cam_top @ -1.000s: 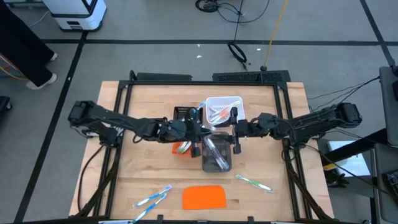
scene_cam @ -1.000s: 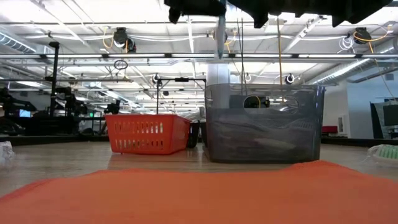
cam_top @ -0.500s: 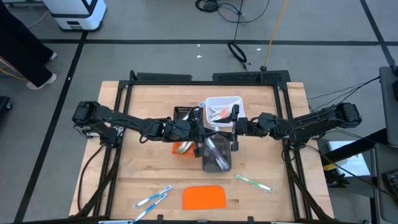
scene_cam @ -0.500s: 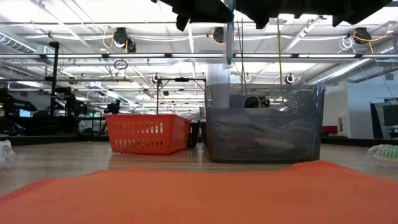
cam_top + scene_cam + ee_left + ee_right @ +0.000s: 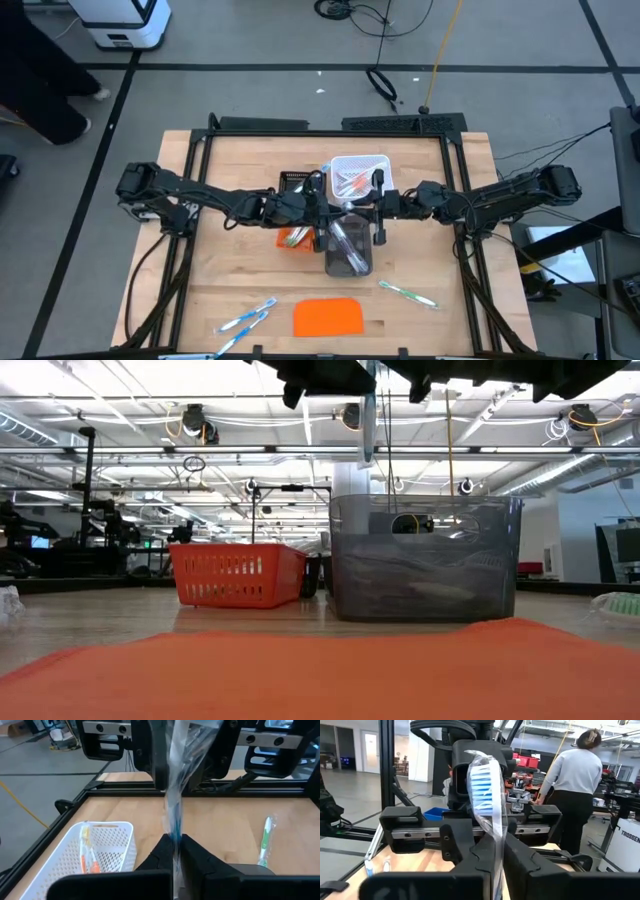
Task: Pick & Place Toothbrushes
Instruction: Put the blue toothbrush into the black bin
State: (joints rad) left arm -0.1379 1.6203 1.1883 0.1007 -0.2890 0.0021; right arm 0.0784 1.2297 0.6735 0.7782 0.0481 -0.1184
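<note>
Above the grey bin [image 5: 348, 248] at mid-bench, both grippers pinch one wrapped blue toothbrush [image 5: 485, 780]. The left gripper [image 5: 174, 851] and right gripper [image 5: 499, 851] have jaws closed tight on it, probably a handover for re-gripping.

Wooden table [image 5: 230, 150]: four trays, orange slab [image 5: 329, 317], loose toothbrushes [image 5: 407, 293].

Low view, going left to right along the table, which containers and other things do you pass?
Orange mesh basket → dark grey translucent plastic bin → pale green wrapped toothbrush at the right edge. The flat orange slab spans the whole foreground, so it has no place in the order.
</note>
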